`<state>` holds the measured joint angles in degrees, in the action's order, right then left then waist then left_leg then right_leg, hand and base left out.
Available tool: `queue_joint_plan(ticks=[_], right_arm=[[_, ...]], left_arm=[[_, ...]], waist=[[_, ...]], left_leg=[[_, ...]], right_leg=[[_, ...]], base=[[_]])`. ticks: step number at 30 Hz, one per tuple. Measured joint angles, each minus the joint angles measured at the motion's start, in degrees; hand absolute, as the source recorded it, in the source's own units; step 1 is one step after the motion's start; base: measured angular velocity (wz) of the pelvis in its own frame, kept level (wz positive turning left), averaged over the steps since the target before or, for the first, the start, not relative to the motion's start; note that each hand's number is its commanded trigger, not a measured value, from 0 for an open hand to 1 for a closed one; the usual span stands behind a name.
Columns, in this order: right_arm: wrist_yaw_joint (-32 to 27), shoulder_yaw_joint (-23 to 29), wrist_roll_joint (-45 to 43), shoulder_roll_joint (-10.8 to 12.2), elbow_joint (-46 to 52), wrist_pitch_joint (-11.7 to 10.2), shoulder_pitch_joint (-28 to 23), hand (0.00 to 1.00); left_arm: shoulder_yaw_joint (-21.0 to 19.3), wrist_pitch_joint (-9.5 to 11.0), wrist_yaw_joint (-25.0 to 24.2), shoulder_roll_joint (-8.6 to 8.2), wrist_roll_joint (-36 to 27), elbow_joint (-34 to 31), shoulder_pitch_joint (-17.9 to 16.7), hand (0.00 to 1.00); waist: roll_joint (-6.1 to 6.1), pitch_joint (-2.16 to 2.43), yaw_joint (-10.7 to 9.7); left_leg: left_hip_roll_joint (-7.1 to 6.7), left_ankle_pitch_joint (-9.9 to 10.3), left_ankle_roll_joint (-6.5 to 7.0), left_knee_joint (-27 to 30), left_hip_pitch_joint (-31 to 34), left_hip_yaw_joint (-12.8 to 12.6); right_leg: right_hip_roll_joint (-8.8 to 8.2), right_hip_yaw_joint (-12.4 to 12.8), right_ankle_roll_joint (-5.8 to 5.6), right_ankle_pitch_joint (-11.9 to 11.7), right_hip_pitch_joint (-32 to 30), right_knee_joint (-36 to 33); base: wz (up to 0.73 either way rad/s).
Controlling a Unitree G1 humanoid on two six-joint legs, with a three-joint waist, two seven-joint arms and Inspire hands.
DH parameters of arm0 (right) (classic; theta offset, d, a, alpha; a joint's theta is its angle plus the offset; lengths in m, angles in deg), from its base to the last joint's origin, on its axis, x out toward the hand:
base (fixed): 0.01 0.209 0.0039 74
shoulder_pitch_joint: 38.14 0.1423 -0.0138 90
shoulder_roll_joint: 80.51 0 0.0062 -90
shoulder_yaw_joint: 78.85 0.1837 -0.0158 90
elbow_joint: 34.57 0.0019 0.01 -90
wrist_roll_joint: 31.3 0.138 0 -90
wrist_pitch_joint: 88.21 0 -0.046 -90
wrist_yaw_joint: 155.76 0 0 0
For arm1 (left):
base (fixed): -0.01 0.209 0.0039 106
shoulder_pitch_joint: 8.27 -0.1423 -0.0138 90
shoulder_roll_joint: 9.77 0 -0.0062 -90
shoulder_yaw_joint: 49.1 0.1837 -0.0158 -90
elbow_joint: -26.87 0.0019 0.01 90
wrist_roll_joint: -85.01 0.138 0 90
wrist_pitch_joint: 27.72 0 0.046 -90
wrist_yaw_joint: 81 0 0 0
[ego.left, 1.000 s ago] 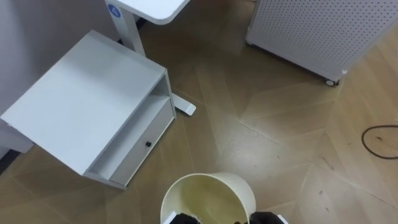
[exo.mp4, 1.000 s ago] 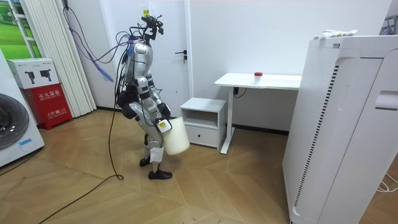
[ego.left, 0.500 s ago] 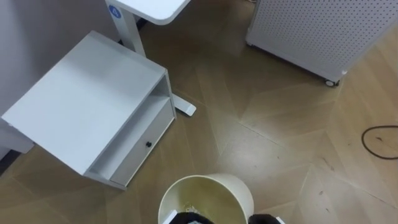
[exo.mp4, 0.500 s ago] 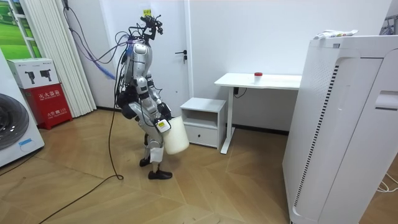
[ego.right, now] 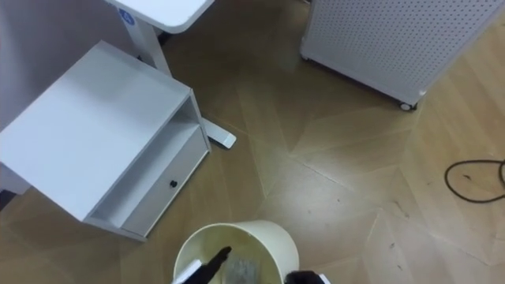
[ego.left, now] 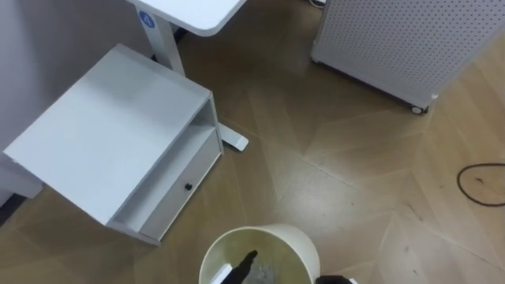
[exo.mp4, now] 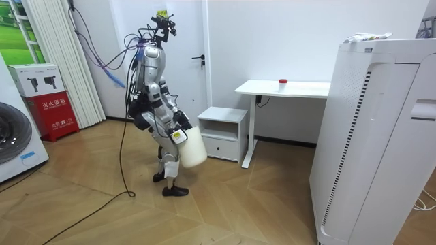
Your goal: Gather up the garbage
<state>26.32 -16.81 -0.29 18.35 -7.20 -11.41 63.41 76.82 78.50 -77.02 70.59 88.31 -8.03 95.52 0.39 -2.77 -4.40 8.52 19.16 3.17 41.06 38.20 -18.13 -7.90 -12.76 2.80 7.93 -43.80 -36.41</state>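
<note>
Room view gives what the eye views cut off: the robot stands by the white cabinet [exo.mp4: 221, 129] beside the bench [exo.mp4: 283, 88], with the cream bin [exo.mp4: 193, 148] held tilted at its waist. From the head, the bin's open mouth lies at the bottom edge, a dark finger of the left hand [ego.left: 246, 263] inside it and a sliver of the right hand [ego.left: 333, 279] at its rim; neither hand's grip can be told. Greyish stuff [ego.left: 266, 274] in the bin is too faint to name.
</note>
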Motion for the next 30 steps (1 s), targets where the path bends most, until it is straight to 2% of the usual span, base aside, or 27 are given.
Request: queue_joint_plan(ticks=[3,7,8,12,14,18,20,21,23,25,27,30], right_arm=[[0.19,0.1,0.02,-0.26,-0.02,-0.2,-0.85,1.0],[1.92,0.47,-0.05,-0.71,-1.71,-0.71,-1.72,1.0],[2.66,0.58,0.02,-1.25,-2.04,-0.71,-1.77,1.0],[4.86,1.73,0.04,-2.64,-2.34,-0.73,-2.06,1.0],[5.73,4.24,0.0,-2.87,-2.33,-1.19,-2.29,1.0],[6.02,7.9,-0.12,-2.85,-1.67,-1.26,-3.53,1.0],[6.03,10.1,-0.82,-3.53,-0.57,-1.31,-5.5,1.0],[6.04,10.27,-1.01,-3.92,0.59,-1.31,-6.47,1.0],[5.97,11.92,-2.69,-4.41,3.87,-1.3,-9.09,1.0],[5.89,11.94,-3.05,-4.66,4.85,-1.81,-10.35,1.0],[5.88,12.04,-4.59,-4.65,4.83,-2.06,-11.24,1.0],[5.97,12.66,-6.82,-4.61,6.0,-2.08,-12.55,1.0]], left_arm=[[-0.96,0.94,0.58,0.13,1.08,-0.12,-0.32,0.0],[-1.85,1.76,0.45,1.46,1.01,-2.63,-1.92,0.0],[-2.12,2.02,0.45,2.15,1.12,-3.44,-2.11,0.0],[-3.2,2.18,0.33,2.61,1.43,-4.92,-2.77,0.0],[-4.54,2.23,0.36,3.72,1.93,-8.96,-4.58,0.0],[-7.65,2.87,0.48,4.27,3.34,-15.44,-6.99,0.0],[-10.45,4.36,0.65,4.58,3.27,-19.12,-7.71,0.0],[-11.1,4.65,0.94,4.63,2.89,-20.23,-8.14,0.0],[-15.21,5.95,2.22,4.95,2.97,-25.09,-11.38,0.0],[-16.41,6.28,3.14,5.85,3.07,-27.71,-12.86,0.0],[-17.62,6.33,4.04,5.67,3.13,-29.31,-14.37,0.0],[-19.4,6.32,4.99,5.77,3.11,-31.65,-15.94,0.0]], waist=[[-0.04,-0.03,-0.01],[-0.08,-0.04,-0.02],[-0.07,-0.03,-0.01],[-0.04,-0.01,-0.12],[-0.02,0.0,-0.09],[-0.05,0.01,-0.07],[-0.11,0.07,-0.08],[-0.22,0.19,-0.03],[-0.63,0.75,0.1],[-1.09,1.02,0.13],[-1.63,1.37,0.14],[-1.77,1.81,1.07]], left_leg=[[-0.1,-0.08,-0.11,-0.9,-1.94,-0.04],[-0.34,-0.49,-0.46,-3.02,-5.07,-0.2],[-0.4,-0.57,-0.56,-3.67,-6.07,-0.28],[-0.46,-0.69,-1.02,-5.89,-10.15,-0.37],[-0.32,-0.55,-1.38,-6.86,-12.34,-0.34],[-0.6,-0.43,-1.85,-8.99,-17.04,-0.28],[-1.09,-0.63,-2.33,-11.16,-20.79,0.08],[-1.25,-0.69,-2.44,-11.82,-21.74,0.01],[-1.26,-0.71,-3.0,-13.63,-25.38,-0.5],[-0.86,-0.39,-3.61,-13.34,-27.97,-0.38],[-0.89,-0.33,-3.72,-13.08,-30.48,-0.3],[-0.41,-0.34,-3.74,-12.25,-33.45,0.95]], right_leg=[[0.11,-0.02,-0.05,0.03,1.93,0.92],[0.5,0.06,-0.31,-0.17,4.92,2.82],[0.64,0.04,-0.37,-0.21,5.85,3.4],[1.2,-0.16,-0.64,-0.08,9.79,5.07],[1.91,-0.44,-0.72,0.17,12.04,5.87],[2.01,-0.68,-1.0,1.09,16.41,7.02],[2.24,-0.69,-1.37,1.59,19.91,8.2],[2.25,-0.68,-1.48,1.8,20.64,8.44],[2.55,-0.81,-1.38,2.57,23.56,8.72],[2.98,-1.0,-1.22,3.58,25.93,8.79],[3.3,-0.89,-1.11,4.63,28.2,8.88],[4.36,1.05,-0.79,5.4,31.11,9.62]], base=[[0.0],[-0.01],[-0.04],[0.0],[0.0],[0.03],[0.06],[0.0],[-0.09],[-0.02],[-0.05],[-0.33]])
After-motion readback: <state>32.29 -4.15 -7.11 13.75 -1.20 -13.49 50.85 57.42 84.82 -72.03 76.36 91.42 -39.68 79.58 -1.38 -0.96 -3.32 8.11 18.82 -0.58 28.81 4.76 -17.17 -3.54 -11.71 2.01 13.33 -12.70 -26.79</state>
